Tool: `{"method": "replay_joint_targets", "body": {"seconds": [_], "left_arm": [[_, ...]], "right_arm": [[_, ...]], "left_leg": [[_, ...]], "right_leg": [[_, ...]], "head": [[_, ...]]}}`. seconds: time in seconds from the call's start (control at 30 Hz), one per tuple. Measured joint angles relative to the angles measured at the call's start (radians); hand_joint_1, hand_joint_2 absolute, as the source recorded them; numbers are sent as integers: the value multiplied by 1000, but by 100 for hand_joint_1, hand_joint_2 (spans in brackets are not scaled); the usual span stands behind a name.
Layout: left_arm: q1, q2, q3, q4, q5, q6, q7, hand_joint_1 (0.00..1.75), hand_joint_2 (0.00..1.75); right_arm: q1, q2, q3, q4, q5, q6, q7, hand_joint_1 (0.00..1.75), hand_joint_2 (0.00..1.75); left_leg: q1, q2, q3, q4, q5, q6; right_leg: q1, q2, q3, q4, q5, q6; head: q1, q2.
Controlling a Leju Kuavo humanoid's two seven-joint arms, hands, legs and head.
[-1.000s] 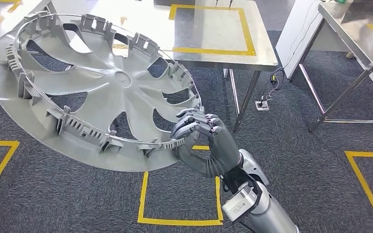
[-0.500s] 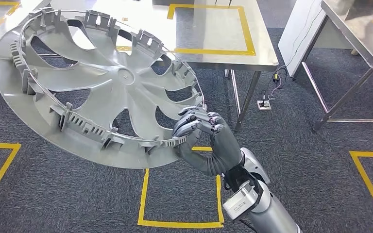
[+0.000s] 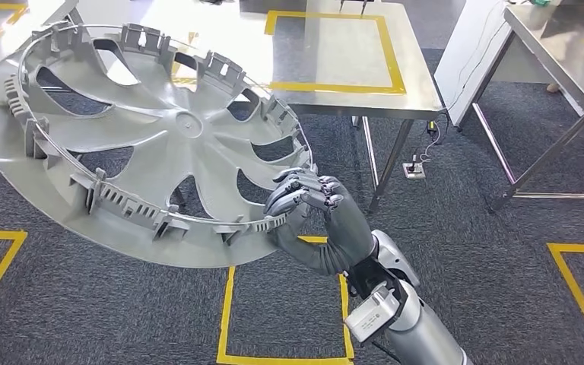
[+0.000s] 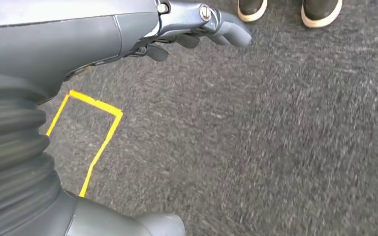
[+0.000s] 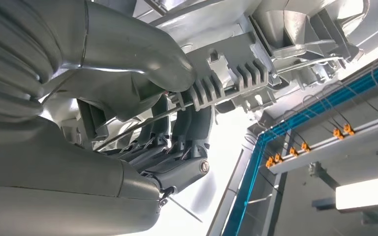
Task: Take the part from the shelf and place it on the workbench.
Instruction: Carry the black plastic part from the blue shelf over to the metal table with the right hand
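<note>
While carried over the grey carpet, tilted, ribbed inner face up: wheel cover (image 3: 144, 141), near side of the steel desk (image 3: 418, 95), far rim overlapping the desk's front edge in the head view. Looks light for its span — thin moulded plastic, stiff at the spokes but probably springy at the rim, with small clips that could snap if knocked. Smooth outer face likely slippery. Held at one point, right edge of the cover: right hand (image 3: 315, 217) clamped on the rim, fingers (image 3: 304, 190) curled over the ribbed clip ring, thumb (image 5: 142, 59) pressing from the other side. One-sided hold, so expect sag and swing. Better grip at the thick ribbed ring, never a spoke tip. Left hand (image 4: 197, 24) hanging low over the carpet, away from the cover, empty, fingers loosely apart.
</note>
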Motion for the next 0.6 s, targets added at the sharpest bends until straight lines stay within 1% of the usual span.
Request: {"method": "replay_joint_targets", "body": {"seconds": [0.03,0.07,0.1,0.13,0.17,0.2,0.23,0.27,0.3,0.33,0.37,0.4,0.43,0.5,0.53,0.57,0.6], "left_arm": [[0,0,0,0,0,0,-2,0,175],[-1,0,0,0,0,0,-4,0,175],[-2,1,0,0,0,0,-6,0,175],[-1,1,0,0,0,0,-7,0,175],[-1,1,0,0,0,0,-8,0,175],[0,1,0,0,1,0,-8,0,175],[0,1,0,0,1,0,-9,0,175],[0,1,0,0,1,0,-10,0,175],[-1,0,0,0,1,0,-10,0,175],[-1,0,0,0,1,0,-10,0,175],[-2,0,0,0,1,-1,-11,0,175],[-3,-1,0,0,1,-1,-11,0,175],[-3,-1,0,0,1,-1,-11,0,175],[-5,-1,0,0,1,-1,-11,0,175],[-6,0,0,0,1,-1,-12,0,175],[-7,0,0,-1,1,-1,-13,0,175],[-7,0,0,-1,1,-1,-13,0,175]], "right_arm": [[-1,0,0,0,0,0,0,175,175],[-1,0,1,0,-1,0,0,175,175],[0,0,1,0,-2,0,0,175,175],[1,0,1,0,-4,0,0,175,175],[2,0,1,1,-5,0,-1,175,175],[3,0,1,1,-6,0,0,175,175],[4,0,1,1,-6,0,0,175,175],[4,0,1,2,-6,0,0,175,175],[4,0,1,2,-6,0,0,175,175],[3,0,1,2,-6,0,0,175,175],[3,0,1,2,-6,0,-1,175,175],[3,0,1,2,-7,-1,-1,175,175],[2,0,1,2,-7,-1,-1,175,175],[3,0,1,2,-6,-1,0,175,175],[4,1,1,2,-6,-1,0,175,175],[4,1,1,1,-6,-2,0,175,175],[4,2,1,1,-6,-2,0,175,175]], "left_leg": [[2,0,4,-2,-2,6],[2,0,8,-3,-5,11],[2,0,11,-3,-9,14],[2,0,14,-2,-13,15],[1,0,18,-2,-18,15],[1,0,25,-2,-23,15],[1,-1,33,-2,-29,13],[1,-2,43,-2,-35,11],[1,-2,49,-2,-41,8],[0,-3,55,-2,-47,3],[-1,-3,57,-2,-52,-2],[-2,-2,57,-4,-55,-8],[-2,-2,61,-7,-58,-14],[-2,1,65,-3,-67,-25],[-2,2,57,22,-81,-29],[-3,2,34,70,-102,-32],[-3,2,-3,138,-128,-35]], "right_leg": [[-1,-1,-15,32,-17,6],[-3,-3,-44,88,-41,10],[-3,-3,-86,160,-68,14],[-4,-3,-131,231,-89,16],[-4,-3,-166,279,-93,16],[-4,-3,-184,289,-76,15],[-4,-3,-178,256,-38,13],[-4,-3,-155,190,12,8],[-1,-4,-127,117,53,1],[2,-5,-102,55,78,-5],[5,-6,-86,14,89,-10],[8,-5,-81,0,84,-14],[10,-4,-80,-5,79,-17],[4,-2,-67,-14,76,-26],[0,-3,-58,-19,74,-32],[-4,-4,-48,-23,70,-36],[-3,-4,-41,-24,65,-41]], "head": [[2,0],[4,0],[6,0],[7,0],[7,0],[7,0],[7,0],[7,0],[7,0],[8,0],[7,0],[8,0],[8,0],[7,0],[5,0],[2,0],[0,0]]}}
